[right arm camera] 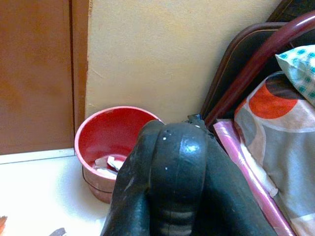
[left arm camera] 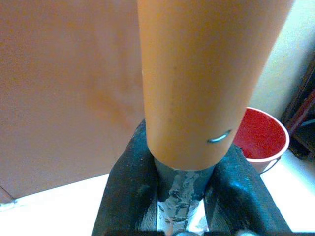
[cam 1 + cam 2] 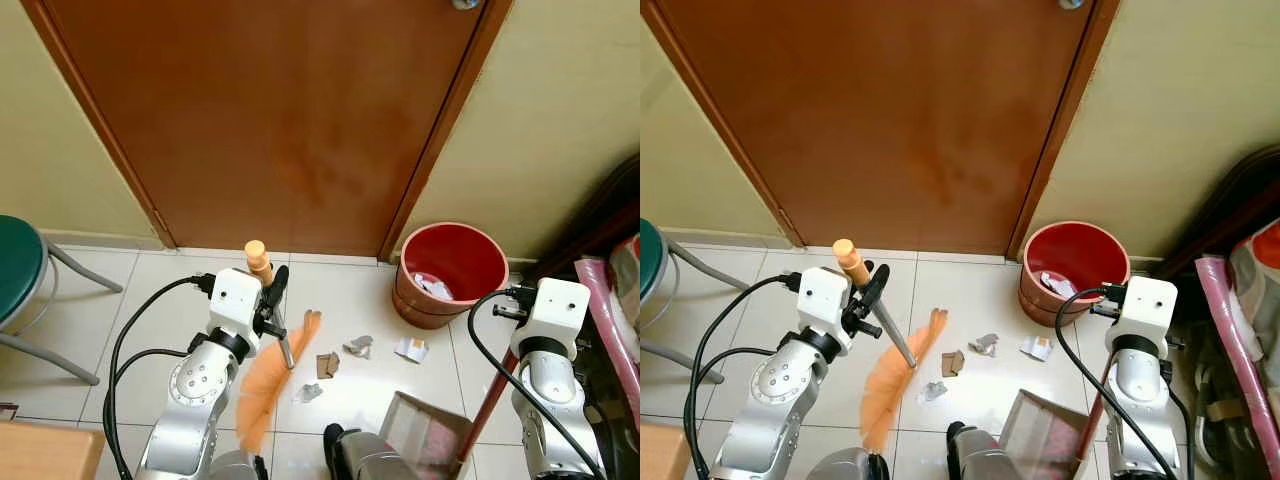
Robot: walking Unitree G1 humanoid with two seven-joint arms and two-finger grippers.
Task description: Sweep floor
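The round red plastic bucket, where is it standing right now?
The round red plastic bucket stands on the white tiled floor right of the brown wooden door, against the yellow wall, just beyond the scattered paper scraps.

Broom bristles (image 3: 262, 396) blurred orange, lower tip hidden behind the left arm. Dustpan (image 3: 425, 430) cut off by the bottom edge. Green stool (image 3: 18, 262) cropped at left. Scraps in red bucket (image 3: 452, 262) too small to identify.

I stand in a lived-in home: pale glossy floor tiles (image 3: 170, 275), a closed brown wooden door (image 3: 270, 110) set in cream-painted walls (image 3: 560, 110), a green-seated metal stool (image 3: 20, 265), and a patterned pillow (image 1: 280, 123).
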